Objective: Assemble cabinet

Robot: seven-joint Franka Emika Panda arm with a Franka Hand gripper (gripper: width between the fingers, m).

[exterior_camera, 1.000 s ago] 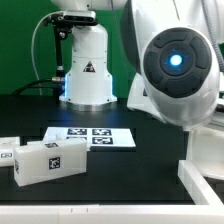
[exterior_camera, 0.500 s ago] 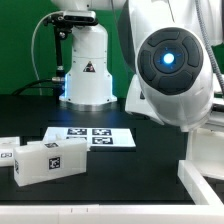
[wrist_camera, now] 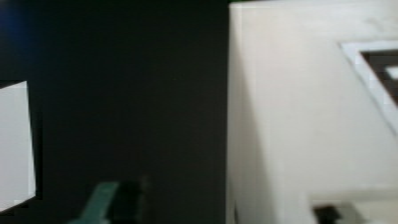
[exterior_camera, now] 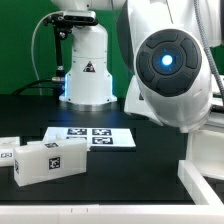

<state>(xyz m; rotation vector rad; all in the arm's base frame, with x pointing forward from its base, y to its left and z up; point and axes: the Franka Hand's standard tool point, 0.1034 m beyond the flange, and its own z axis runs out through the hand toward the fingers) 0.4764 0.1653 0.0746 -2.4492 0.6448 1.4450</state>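
Note:
In the wrist view the cabinet (wrist_camera: 294, 130) is a big white body with a black-and-white tag (wrist_camera: 377, 75) on it, lying on the black table. In the exterior view its white edge (exterior_camera: 200, 182) shows at the lower right, mostly hidden by the arm. Only one blurred green fingertip (wrist_camera: 102, 202) of my gripper shows, over the bare table beside the cabinet and apart from it. I cannot tell how the jaws stand. In the exterior view the gripper is hidden behind the arm's big white joint (exterior_camera: 170, 65). A smaller white tagged block (exterior_camera: 45, 160) lies at the exterior view's left.
The marker board (exterior_camera: 90, 137) lies flat in the middle of the black table. The robot's white base (exterior_camera: 87, 70) stands at the back. Another white piece (wrist_camera: 13, 140) shows at the edge of the wrist view. A further white part (exterior_camera: 6, 146) lies behind the tagged block.
The arm's big joint with the blue light has shifted a little toward the exterior view's left. The parts on the table have not moved.

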